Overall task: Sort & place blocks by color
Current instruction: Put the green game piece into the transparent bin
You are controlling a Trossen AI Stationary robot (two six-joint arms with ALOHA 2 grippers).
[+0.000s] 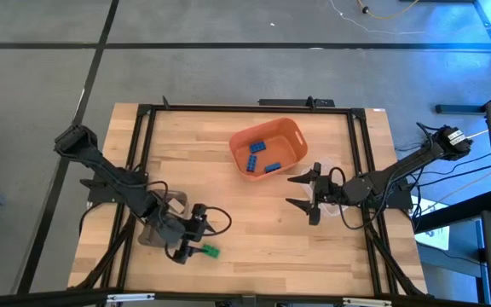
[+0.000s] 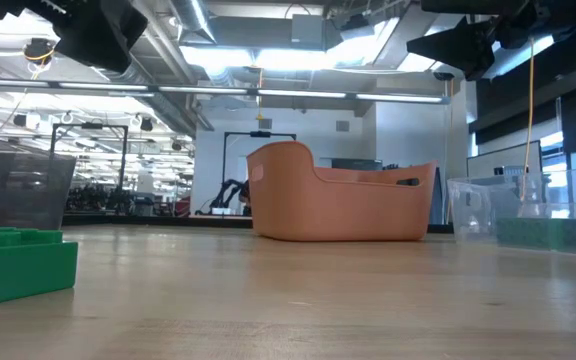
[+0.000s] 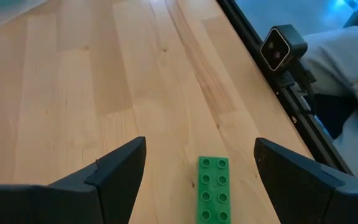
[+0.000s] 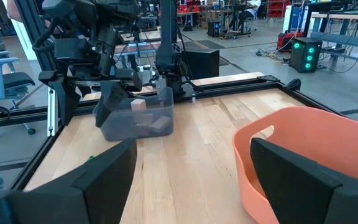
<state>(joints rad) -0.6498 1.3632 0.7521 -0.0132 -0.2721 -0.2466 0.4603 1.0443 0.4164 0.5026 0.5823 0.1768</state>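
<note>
One green block [image 3: 213, 190] lies flat on the wood, studs up, near the table's near edge [image 1: 209, 251] and at the left of the low view [image 2: 18, 262]. My left gripper [image 3: 197, 171] is open and hovers over it, one finger on either side, clear of it; from above it shows beside the block [image 1: 193, 246]. Blue blocks [image 1: 257, 147] lie in the orange bin [image 1: 267, 147]. Tan blocks [image 4: 140, 104] sit in the grey-brown tray [image 4: 135, 115]. My right gripper [image 1: 290, 191] is open and empty, just near of the orange bin [image 4: 309, 155].
The grey-brown tray [image 1: 164, 217] sits under my left arm. A clear bin [image 2: 528, 215] with green blocks [image 2: 568, 232] stands at the right, below my right arm. A black frame [image 1: 361, 170] runs round the table. Bare wood lies between the two grippers.
</note>
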